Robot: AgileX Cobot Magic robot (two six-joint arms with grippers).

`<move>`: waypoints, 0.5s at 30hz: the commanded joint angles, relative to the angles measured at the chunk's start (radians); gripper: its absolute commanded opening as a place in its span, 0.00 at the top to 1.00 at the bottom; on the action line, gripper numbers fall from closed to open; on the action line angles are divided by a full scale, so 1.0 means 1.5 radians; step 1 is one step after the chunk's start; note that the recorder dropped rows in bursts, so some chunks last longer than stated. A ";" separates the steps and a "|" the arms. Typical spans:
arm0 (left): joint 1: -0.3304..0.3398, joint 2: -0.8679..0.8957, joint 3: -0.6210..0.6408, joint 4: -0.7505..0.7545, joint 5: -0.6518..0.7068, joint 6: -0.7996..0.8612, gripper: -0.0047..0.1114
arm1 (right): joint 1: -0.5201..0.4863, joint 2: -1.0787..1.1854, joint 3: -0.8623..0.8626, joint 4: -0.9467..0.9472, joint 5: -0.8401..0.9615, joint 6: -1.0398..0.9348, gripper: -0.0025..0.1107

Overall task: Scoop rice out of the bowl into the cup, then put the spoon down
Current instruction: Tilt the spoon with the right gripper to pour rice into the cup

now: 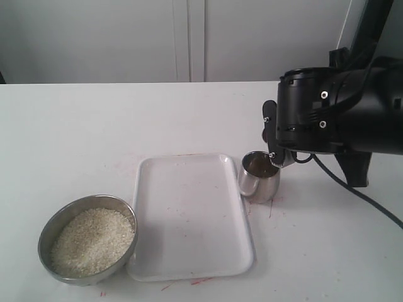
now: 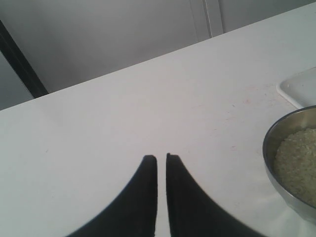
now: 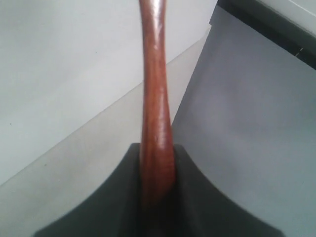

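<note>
The grey steel bowl (image 1: 58, 219) stands at the front left, filled with off-white rice (image 1: 93, 240); its rim (image 2: 274, 134) and rice (image 2: 298, 163) also show in the left wrist view. The shiny cup (image 1: 258, 184) stands just right of the tray. My right gripper (image 1: 273, 151) hangs over the cup's rim. In the right wrist view this gripper (image 3: 157, 148) is shut on the reddish-brown spoon (image 3: 155, 89), gripping its handle; the spoon's bowl is out of view. My left gripper (image 2: 161, 157) is slightly open and empty above bare table, left of the bowl.
A white rectangular tray (image 1: 189, 214) lies between bowl and cup; its corner (image 2: 301, 86) shows in the left wrist view. Faint red marks dot the white table (image 1: 94, 132). The right arm's black cable (image 1: 359, 192) trails across the table at right.
</note>
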 commanded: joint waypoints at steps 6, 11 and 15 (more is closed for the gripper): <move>-0.002 0.001 -0.004 -0.006 -0.004 -0.001 0.84 | 0.023 0.004 0.002 -0.036 0.005 -0.006 0.98; -0.002 0.001 -0.004 -0.006 -0.004 -0.001 0.84 | 0.023 0.004 0.002 -0.036 0.005 0.012 0.98; -0.002 0.001 -0.004 -0.006 -0.004 -0.001 0.84 | 0.023 0.004 0.002 -0.014 0.005 0.083 0.98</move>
